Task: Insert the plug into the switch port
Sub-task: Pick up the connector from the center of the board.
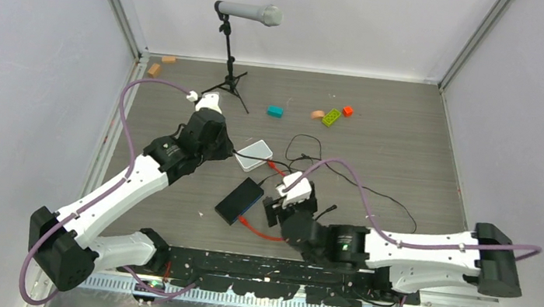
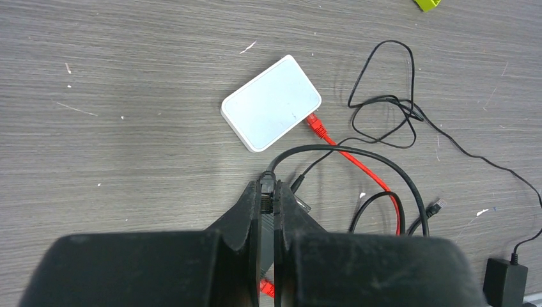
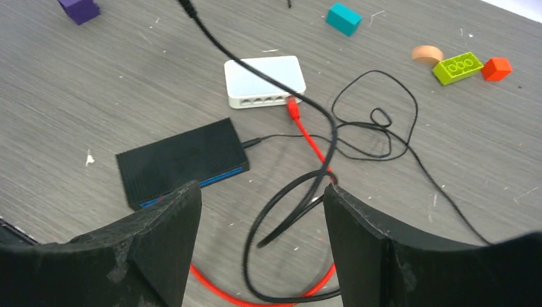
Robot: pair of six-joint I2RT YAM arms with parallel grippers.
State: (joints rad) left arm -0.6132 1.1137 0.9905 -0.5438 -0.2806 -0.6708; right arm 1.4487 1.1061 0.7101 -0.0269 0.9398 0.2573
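Observation:
The flat black switch (image 1: 239,200) lies mid-table, and the ports sit along its blue edge (image 3: 214,178). The thin red cable (image 1: 263,235) runs from the white box (image 1: 254,154) round to the switch's near end. Its plug (image 1: 243,219) lies there against the switch; I cannot tell whether it is seated. A sliver of that plug (image 2: 267,288) shows beneath my left fingers. My left gripper (image 2: 268,188) is shut on a black cable's connector, above the switch. My right gripper (image 3: 261,192) hangs open over loops of black cable (image 3: 281,211), holding nothing.
The red cable's other plug (image 2: 313,125) sits in the white box (image 2: 270,102). Thin black wire (image 2: 383,109) tangles to the right, ending in a black adapter (image 2: 505,275). A microphone stand (image 1: 230,62) and toy blocks (image 1: 332,117) stand at the back.

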